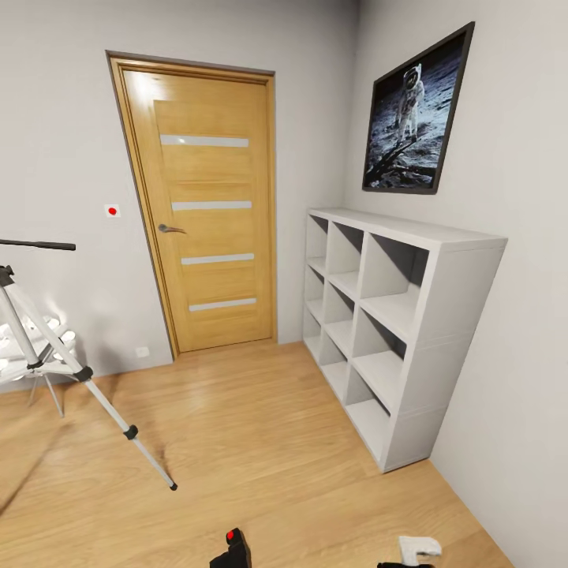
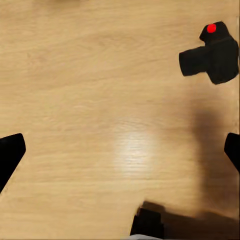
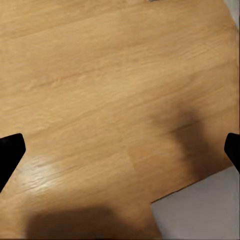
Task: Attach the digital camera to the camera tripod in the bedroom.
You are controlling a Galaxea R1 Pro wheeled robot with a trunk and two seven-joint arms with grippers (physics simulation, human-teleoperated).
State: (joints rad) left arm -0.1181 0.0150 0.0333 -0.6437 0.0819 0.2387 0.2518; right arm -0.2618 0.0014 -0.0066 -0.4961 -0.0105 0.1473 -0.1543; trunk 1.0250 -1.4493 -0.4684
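The task looks barely begun. The camera (image 2: 212, 54) lies on the wood floor (image 1: 260, 442) near the robot, ungrasped. The tripod (image 1: 47, 355) stands at far left. Both the left gripper (image 2: 120, 152) and the right gripper (image 3: 120, 152) are spread wide, holding nothing.

No words, numbers or brand marks can be read on anything here, neither door, shelves nor framed picture.

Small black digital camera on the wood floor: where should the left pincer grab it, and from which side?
Probably from above, closing across the boxy body of the small black digital camera, behind its stubby lens. It lies free on the light wood floor, red dot up, the lens jutting sideways; the left pincer looks open.
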